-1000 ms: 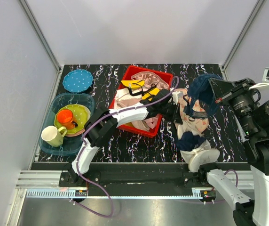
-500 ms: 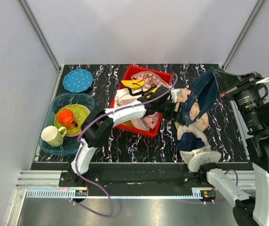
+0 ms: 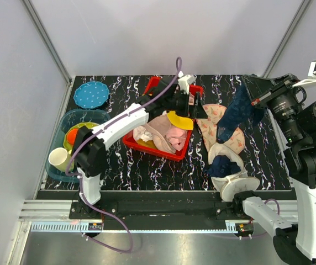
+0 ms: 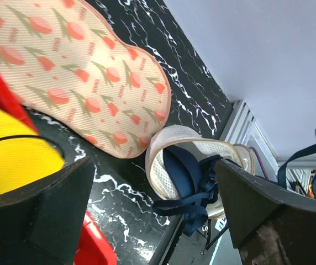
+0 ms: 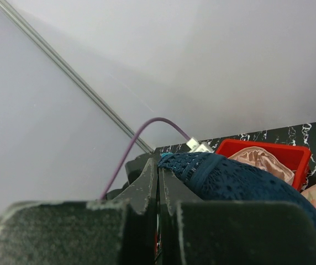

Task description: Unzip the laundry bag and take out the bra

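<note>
Over the right of the surface (image 3: 119, 165), my right claw (image 5: 159, 165) is clenched on the navy bra (image 3: 236, 113), dangling above the gaping laundry bag (image 3: 228, 165); my left claw (image 3: 190, 104) hangs spread wide over the red bin (image 3: 152, 150).

On the black marbled bench (image 3: 147, 168): a red bin (image 3: 157, 152) heaped with pale pink garments (image 3: 172, 135), a peach tulip-print pad (image 3: 210, 118) just beside it, a blue dotted plate (image 3: 91, 94), and a clear tub (image 3: 64, 122) holding a cream mug (image 3: 57, 159) and what looks like an orange cup (image 3: 71, 134).
</note>
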Available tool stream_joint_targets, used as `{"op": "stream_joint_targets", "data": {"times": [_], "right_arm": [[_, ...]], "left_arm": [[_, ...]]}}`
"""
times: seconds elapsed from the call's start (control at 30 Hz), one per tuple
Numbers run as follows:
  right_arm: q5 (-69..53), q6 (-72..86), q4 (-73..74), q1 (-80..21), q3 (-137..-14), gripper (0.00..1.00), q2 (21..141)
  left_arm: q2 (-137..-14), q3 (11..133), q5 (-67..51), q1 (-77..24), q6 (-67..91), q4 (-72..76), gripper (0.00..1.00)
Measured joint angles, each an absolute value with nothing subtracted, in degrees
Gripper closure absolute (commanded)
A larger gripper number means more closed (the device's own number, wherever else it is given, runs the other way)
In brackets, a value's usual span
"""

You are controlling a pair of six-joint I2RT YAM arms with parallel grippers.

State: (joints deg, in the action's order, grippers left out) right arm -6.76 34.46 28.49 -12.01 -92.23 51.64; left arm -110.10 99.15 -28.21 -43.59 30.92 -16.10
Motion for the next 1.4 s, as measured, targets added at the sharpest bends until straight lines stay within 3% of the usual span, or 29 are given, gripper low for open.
{"op": "stream_joint_targets", "data": {"times": [0.53, 0.9, 1.27, 1.33, 1.37, 1.4], "right_arm": [[-17.12, 39.51, 20.16, -12.03, -89.71, 1.0, 62.08], [-21.23, 40.86, 13.19, -17.12, -91.83, 1.0, 83.9], [-22.17, 40.45, 12.36, -21.67, -100.51, 1.0, 110.39], [-22.31, 40.27, 13.58, -22.06, -101.32, 0.79, 114.56], [-22.44, 40.29, 14.28, -22.13, -101.32, 0.48, 115.81], [-22.61, 40.12, 15.53, -22.2, -101.3, 0.38, 116.97]], "left_arm": [[-90.78, 85.62, -22.79, -30.13, 29.21, -21.41, 0.06], [-73.32, 77.08, -16.14, -21.37, 28.77, -25.69, 0.02], [-70.78, 73.45, -14.92, -19.88, 27.99, -27.97, 0.02], [-70.78, 73.34, -14.94, -19.77, 27.88, -28.4, 0.02], [-70.78, 73.32, -14.94, -19.77, 27.86, -28.56, 0.02], [-70.78, 73.32, -14.96, -19.77, 27.86, -28.62, 0.02]]}}
